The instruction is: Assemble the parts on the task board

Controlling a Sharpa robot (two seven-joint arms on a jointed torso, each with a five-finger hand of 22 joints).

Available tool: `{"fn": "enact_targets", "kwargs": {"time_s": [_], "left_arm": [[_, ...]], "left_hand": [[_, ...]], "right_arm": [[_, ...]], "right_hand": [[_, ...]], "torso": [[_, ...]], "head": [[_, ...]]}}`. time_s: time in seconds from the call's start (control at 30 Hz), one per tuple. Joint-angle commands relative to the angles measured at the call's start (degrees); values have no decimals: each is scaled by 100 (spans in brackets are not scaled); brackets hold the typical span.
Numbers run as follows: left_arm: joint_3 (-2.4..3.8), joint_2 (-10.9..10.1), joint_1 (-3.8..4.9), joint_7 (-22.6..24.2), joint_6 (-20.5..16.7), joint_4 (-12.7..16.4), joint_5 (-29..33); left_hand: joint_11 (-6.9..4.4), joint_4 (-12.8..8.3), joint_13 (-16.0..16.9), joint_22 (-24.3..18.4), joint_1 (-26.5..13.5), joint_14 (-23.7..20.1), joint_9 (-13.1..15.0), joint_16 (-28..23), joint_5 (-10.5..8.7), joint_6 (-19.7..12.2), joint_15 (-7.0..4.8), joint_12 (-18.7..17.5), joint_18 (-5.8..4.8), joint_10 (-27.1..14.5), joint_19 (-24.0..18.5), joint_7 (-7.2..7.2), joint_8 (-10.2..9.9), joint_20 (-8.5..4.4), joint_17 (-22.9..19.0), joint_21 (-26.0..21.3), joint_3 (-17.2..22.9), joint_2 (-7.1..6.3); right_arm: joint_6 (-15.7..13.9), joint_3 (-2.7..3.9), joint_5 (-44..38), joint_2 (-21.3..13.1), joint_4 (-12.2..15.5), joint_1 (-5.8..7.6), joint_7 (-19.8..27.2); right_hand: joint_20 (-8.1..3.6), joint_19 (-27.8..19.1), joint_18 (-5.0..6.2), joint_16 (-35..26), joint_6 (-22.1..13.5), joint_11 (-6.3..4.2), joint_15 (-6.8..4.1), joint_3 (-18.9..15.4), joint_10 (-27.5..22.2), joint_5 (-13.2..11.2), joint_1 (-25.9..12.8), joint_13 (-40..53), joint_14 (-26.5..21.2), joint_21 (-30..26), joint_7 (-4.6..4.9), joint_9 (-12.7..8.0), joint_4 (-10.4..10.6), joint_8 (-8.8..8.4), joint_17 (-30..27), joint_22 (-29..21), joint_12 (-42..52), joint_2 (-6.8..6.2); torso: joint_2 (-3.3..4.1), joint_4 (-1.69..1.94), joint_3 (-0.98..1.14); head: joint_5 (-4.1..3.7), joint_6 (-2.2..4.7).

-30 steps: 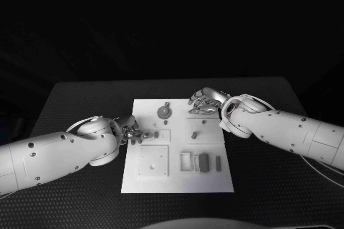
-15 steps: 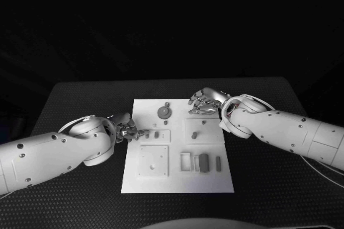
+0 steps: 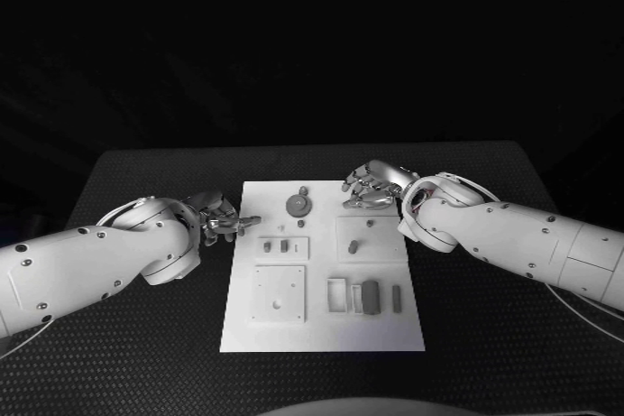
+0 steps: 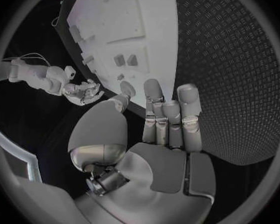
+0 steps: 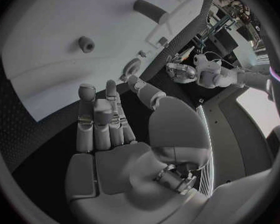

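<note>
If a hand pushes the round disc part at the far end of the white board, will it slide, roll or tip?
The round disc part appears to lie flat on the task board, so it would probably slide and not roll. It looks low and wide, so tipping seems unlikely. Being small, it is probably light, and a gentle push may already shift it.

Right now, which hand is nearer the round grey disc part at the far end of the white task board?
Right. The right hand hovers just beside the round grey disc part, at the white task board's far right corner. The left hand sits off the board's left edge, farther away.
</note>
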Motion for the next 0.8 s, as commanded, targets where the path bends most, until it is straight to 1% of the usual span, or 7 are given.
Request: {"fn": "enact_targets", "kwargs": {"time_s": [0.03, 0.13, 0.2, 0.33, 0.5, 0.6, 0.8], "left_arm": [[7, 50, 38, 357, -359, -97, 550], [7, 123, 59, 647, -566, -233, 715], [7, 188, 83, 925, -699, -344, 752], [4, 400, 127, 1557, -820, -645, 483], [-4, 651, 127, 2147, -1017, -875, -161], [-14, 773, 126, 2431, -1122, -953, -566], [-44, 972, 122, 2761, -1094, -1039, -1222]], "left_hand": [[90, 9, -83, -98, 204, -115, -49, -200, -12, -244, 94, -166, 410, -171, -160, 98, -148, 52, -108, -188, -58, -30], [301, -5, -259, -323, 847, -383, -99, -599, 77, -613, 309, -526, 331, -504, -456, 298, -334, 248, -318, -599, 7, -149], [450, -141, -400, -489, 1510, -550, -112, -861, 287, -833, 456, -824, 291, -710, -620, 428, -416, 395, -448, -877, -27, -268], [741, -799, -722, -876, 2534, -919, -161, -1454, 571, -1072, 782, -1553, 242, -952, -972, 557, -484, 710, -695, -1500, -308, -380], [927, -1037, -951, -1200, 2800, -1193, -271, -1908, 587, -1214, 1011, -2158, 212, -1026, -1219, 607, -574, 933, -852, -1986, -300, -645], [959, -1252, -1041, -1281, 2945, -1193, -337, -1989, 968, -1301, 1056, -2449, 227, -1041, -1195, 570, -619, 993, -850, -2095, -152, -672], [1003, -1592, -1135, -1345, 2662, -1291, -430, -2129, 954, -1395, 1135, -2913, 225, -1057, -1255, 596, -643, 1068, -826, -2265, 96, -785]], "right_arm": [[-6, 0, -10, 2, -6, -3, 56], [-13, 0, -10, 5, -18, -3, 62], [-20, 0, -7, 7, -26, -3, 66], [-37, 0, -1, 14, -51, -3, 70], [-43, 0, 27, 22, -63, -3, 78], [-58, 0, 33, 32, -65, -3, 84], [-67, 1, 42, 44, -70, -2, 91]], "right_hand": [[-48, -2, 337, -26, 9, 49, 2, -2, 9, 6, -10, 9, -47, -25, 40, -7, -14, 23, -7, 117, 32, 2], [-48, -2, 337, -26, 9, 49, 2, -1, 9, 6, -10, 9, -47, -25, 40, -7, -15, 23, -7, 117, 32, 3], [-48, -2, 337, -26, 9, 49, 2, -1, 9, 7, -10, 9, -46, -25, 40, -7, -15, 23, -7, 117, 32, 4], [-48, -1, 337, -26, 9, 49, 2, -1, 10, 7, -10, 9, -46, -24, 40, -7, -15, 24, -7, 117, 32, 5], [-48, -1, 337, -25, 10, 49, 2, -1, 10, 7, -10, 10, -46, -24, 40, -7, -16, 24, -7, 116, 33, 6], [-48, 0, 337, -25, 10, 49, 2, -1, 10, 7, -10, 10, -45, -24, 40, -7, -16, 25, -7, 116, 33, 7], [-48, 0, 337, -25, 11, 49, 2, 0, 11, 7, -9, 10, -45, -24, 39, -7, -16, 25, -7, 116, 33, 10]], "torso": [[2, -4, 1], [0, 1, 2], [0, 1, 2], [0, 1, 3], [5, -4, 3], [8, -5, 2], [6, -3, 6]], "head": [[-6, 7], [-20, 16], [-21, 28], [-19, 48], [-10, 72], [-5, 86], [-11, 106]]}}
